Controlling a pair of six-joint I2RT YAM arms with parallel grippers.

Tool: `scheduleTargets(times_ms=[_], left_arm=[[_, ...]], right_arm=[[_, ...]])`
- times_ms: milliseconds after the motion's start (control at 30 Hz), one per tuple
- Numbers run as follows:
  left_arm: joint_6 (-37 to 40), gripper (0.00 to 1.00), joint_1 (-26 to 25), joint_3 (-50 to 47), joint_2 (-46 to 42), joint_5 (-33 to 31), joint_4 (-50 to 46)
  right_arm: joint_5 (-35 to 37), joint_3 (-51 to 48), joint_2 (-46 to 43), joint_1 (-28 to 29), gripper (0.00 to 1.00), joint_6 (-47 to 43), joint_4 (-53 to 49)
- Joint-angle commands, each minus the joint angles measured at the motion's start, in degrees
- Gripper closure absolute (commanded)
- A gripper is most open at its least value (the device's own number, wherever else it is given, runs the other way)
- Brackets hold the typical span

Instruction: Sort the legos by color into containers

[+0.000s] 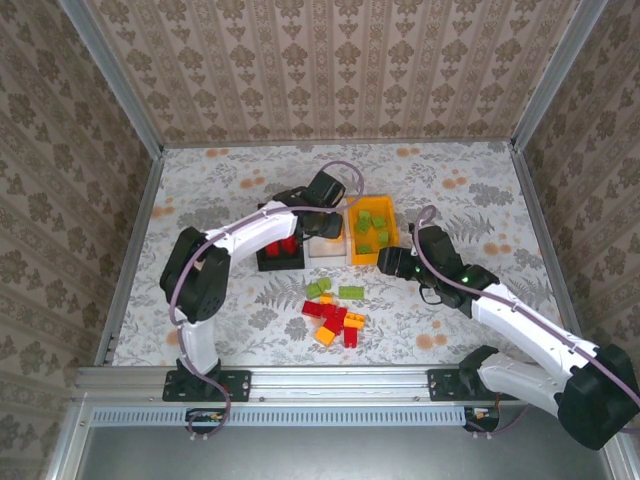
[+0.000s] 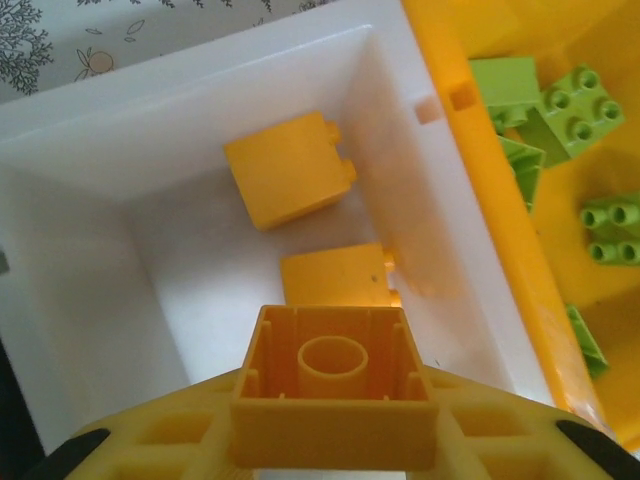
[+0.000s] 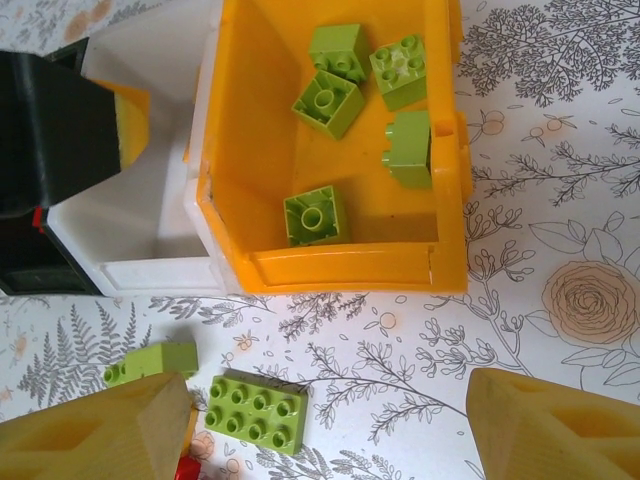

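Orange bin holds five green legos.

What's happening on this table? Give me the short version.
The left pincer grips an orange-yellow brick above the white bin, where two matching bricks already lie. The orange bin holds green bricks and the black bin red bricks. The right pincer hangs open by the front right corner of the orange bin. A mixed pile of loose bricks waits unsorted nearby.
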Motion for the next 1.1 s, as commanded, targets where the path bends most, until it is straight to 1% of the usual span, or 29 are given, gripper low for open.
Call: scheduleTargets(times_ms=[0, 67, 233, 300, 400, 500, 533, 667, 833, 900, 1000, 1067], left_arm=[[1.6, 0.55, 0.5, 3.5, 1.2, 1.1, -1.8], [1.6, 0.48, 0.6, 4.5, 1.5, 1.3, -2.0], [1.2, 0.36, 0.6, 5.1, -0.9, 1.6, -2.1], [0.2, 0.3, 0.5, 3.3, -3.8, 2.6, -0.8], [-1.6, 0.16, -0.3, -1.0, -10.2, 4.3, 2.2], [-2.8, 0.06, -2.1, -6.2, -17.1, 4.3, 3.8], [-3.4, 0.01, -2.9, -8.2, -19.6, 4.0, 4.3], [-6.0, 0.0, -5.5, -17.2, -29.5, 1.9, 5.4], [-10.2, 0.0, -8.0, -28.7, -41.2, -1.6, 4.6], [-12.1, 0.0, -8.6, -32.1, -44.8, -2.6, 4.0], [-14.2, 0.0, -8.8, -36.6, -49.0, -3.3, 3.2], [-15.1, 0.0, -8.9, -38.7, -50.8, -3.6, 3.0]], right_arm=[[-1.7, -1.2, 1.4, -0.3, 0.25, -1.2, 0.5], [-2.7, -1.3, 2.4, -0.1, 0.25, -1.1, 1.1], [-4.5, -1.2, 4.0, 0.6, 0.25, -1.4, 2.1], [-5.3, -1.2, 4.5, 1.3, 0.25, -1.6, 2.5], [-6.7, -0.8, 5.9, 3.2, 0.25, -2.4, 2.9], [-7.1, 0.0, 7.8, 6.9, 0.25, -4.4, 3.0], [-7.0, 0.3, 8.6, 8.3, 0.25, -5.1, 2.7], [-7.0, 1.4, 11.7, 12.6, 0.28, -7.4, 1.4], [-6.7, 2.0, 14.5, 17.8, 0.31, -10.7, 0.1], [-5.4, 2.7, 15.6, 19.7, 0.31, -11.5, -0.7], [-1.5, 4.2, 17.9, 22.2, 0.29, -12.1, -3.7], [-0.9, 4.6, 19.0, 23.5, 0.28, -12.6, -4.6]])
